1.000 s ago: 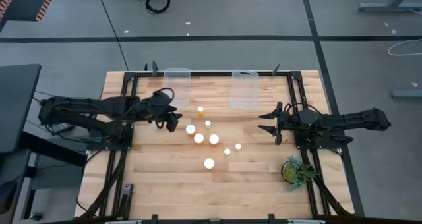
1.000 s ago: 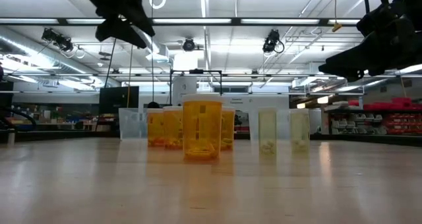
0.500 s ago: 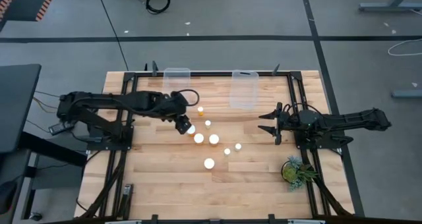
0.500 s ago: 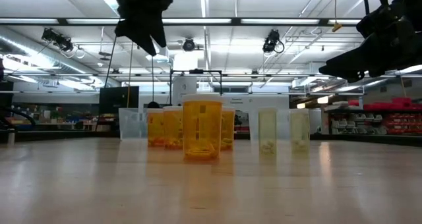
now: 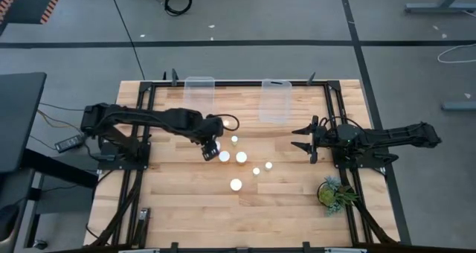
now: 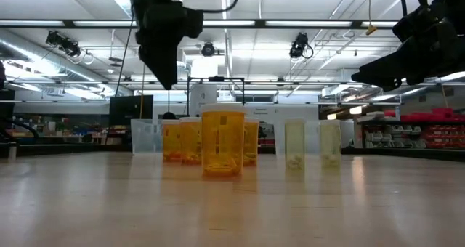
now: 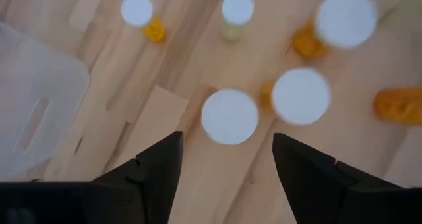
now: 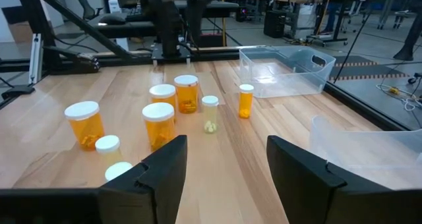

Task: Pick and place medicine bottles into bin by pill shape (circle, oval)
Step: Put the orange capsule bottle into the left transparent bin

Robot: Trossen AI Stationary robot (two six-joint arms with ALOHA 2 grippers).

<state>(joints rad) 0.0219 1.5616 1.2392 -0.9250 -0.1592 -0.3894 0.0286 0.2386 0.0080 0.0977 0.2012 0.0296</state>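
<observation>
Centre of the high frame: my left gripper (image 5: 211, 146) over the medicine bottles (image 5: 224, 156).
Its fingers (image 7: 155, 168) spread, holding nothing; right gripper (image 5: 303, 139) waits right, fingers (image 8: 300, 161) apart.

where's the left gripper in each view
high view: left gripper left of centre, over the bottle cluster's left edge.
low view: hangs upper left, above the bottles.
left wrist view: own fingers at the bottom, open.
right wrist view: far side, top centre.
Shared landmark: the left clear bin.
</observation>
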